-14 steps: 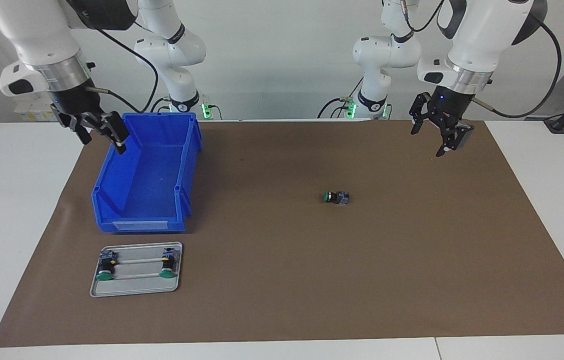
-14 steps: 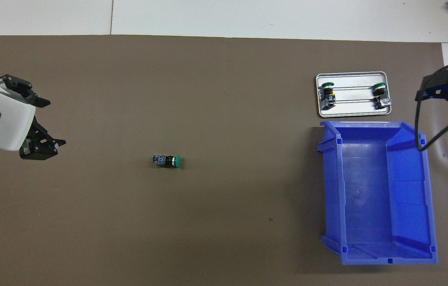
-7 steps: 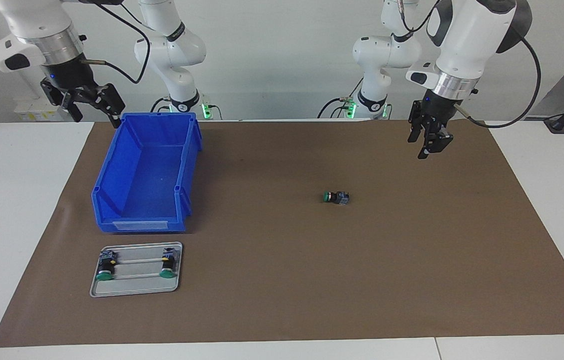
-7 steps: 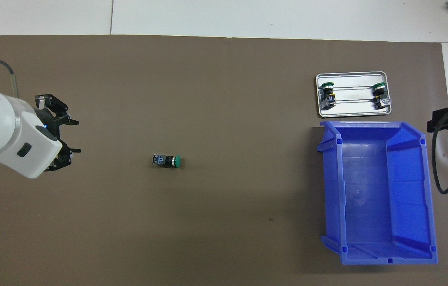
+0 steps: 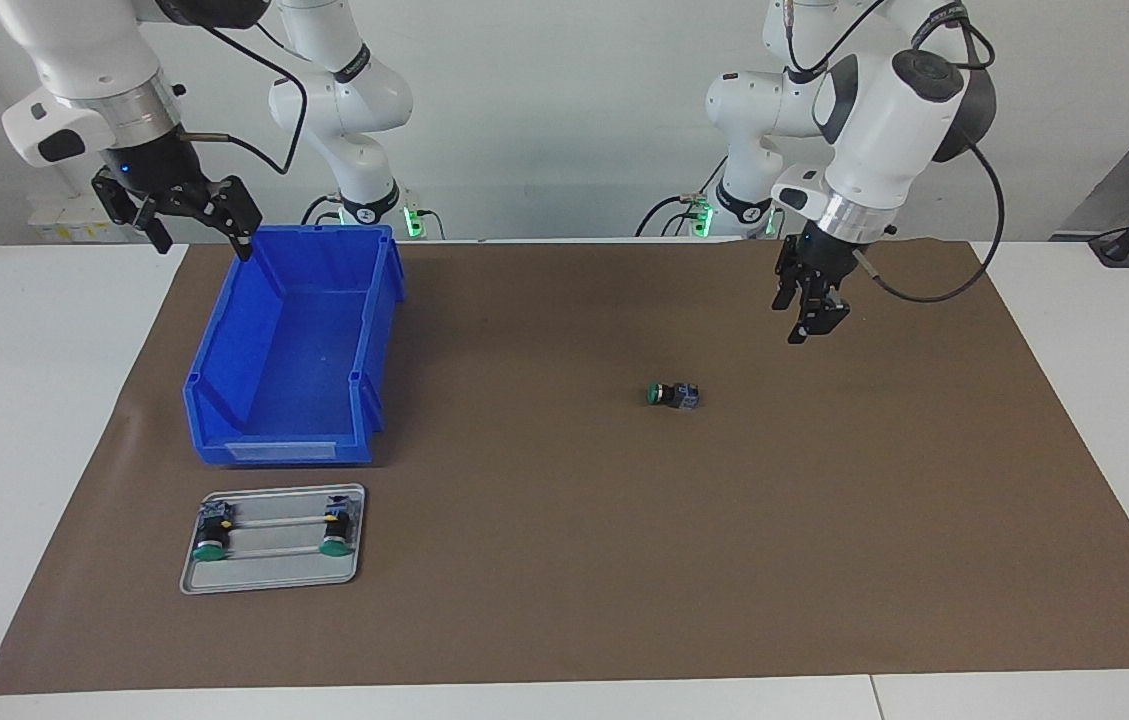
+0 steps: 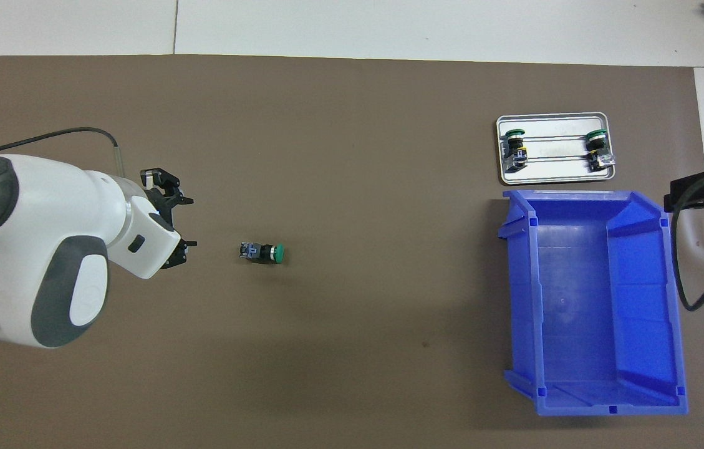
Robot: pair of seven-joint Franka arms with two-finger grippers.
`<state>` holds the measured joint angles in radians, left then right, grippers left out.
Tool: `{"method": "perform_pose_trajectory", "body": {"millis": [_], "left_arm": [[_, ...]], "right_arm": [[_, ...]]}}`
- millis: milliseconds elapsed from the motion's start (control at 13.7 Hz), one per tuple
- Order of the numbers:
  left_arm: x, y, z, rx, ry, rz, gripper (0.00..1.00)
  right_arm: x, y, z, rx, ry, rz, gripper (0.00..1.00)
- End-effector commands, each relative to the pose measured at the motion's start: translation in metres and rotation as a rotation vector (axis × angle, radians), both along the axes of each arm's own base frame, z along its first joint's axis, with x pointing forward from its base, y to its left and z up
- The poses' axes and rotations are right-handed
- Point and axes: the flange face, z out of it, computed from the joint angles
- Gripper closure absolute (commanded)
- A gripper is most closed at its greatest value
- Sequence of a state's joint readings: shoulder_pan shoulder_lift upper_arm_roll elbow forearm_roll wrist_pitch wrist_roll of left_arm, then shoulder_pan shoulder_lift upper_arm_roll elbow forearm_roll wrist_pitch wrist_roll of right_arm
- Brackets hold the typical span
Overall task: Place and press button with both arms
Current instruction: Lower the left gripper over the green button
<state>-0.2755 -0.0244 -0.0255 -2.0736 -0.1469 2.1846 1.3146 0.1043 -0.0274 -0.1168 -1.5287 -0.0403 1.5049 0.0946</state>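
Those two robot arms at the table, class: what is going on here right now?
Nothing is held yet. The left gripper hangs in the air over the brown mat, above and to the side of the loose green button, which lies on its side. The right gripper waits open above the end of the blue bin farthest from the robots. The bin looks empty. Beside the bin, farther from the robots, a metal tray holds two more buttons.

Left gripper [image 5: 808, 322] raised, pointing down; right gripper [image 5: 192, 228] raised (fingers [image 5: 242, 243] spread)
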Motion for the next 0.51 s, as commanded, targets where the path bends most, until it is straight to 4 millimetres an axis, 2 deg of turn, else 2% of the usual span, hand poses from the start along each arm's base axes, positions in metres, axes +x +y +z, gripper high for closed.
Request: {"method": "perform_pose_trajectory", "body": {"millis": [0,146,219,365,438], "left_arm": [[-0.001,-0.034,-0.025,-0.024,-0.02,0.03,0.25],[-0.009,-0.039,-0.041,-0.028,-0.004,0.092,0.21],[-0.014,-0.049,-0.045,-0.032,-0.021,0.075,0.17],[-0.014,-0.05,-0.051,-0.033,-0.025,0.079,0.13],[-0.012,-0.05,-0.06,-0.028,-0.015,0.085,0.07]], "right_arm": [[-0.012,0.005,-0.003,0.001,0.017,0.036,0.0],[-0.015,0.014,-0.003,0.033,0.032,0.04,0.0],[-0.014,0.014,-0.003,0.034,0.03,0.04,0.0],[-0.012,0.01,-0.003,0.023,0.018,0.05,0.0],[-0.012,0.008,-0.003,0.018,0.016,0.071,0.0]]}}
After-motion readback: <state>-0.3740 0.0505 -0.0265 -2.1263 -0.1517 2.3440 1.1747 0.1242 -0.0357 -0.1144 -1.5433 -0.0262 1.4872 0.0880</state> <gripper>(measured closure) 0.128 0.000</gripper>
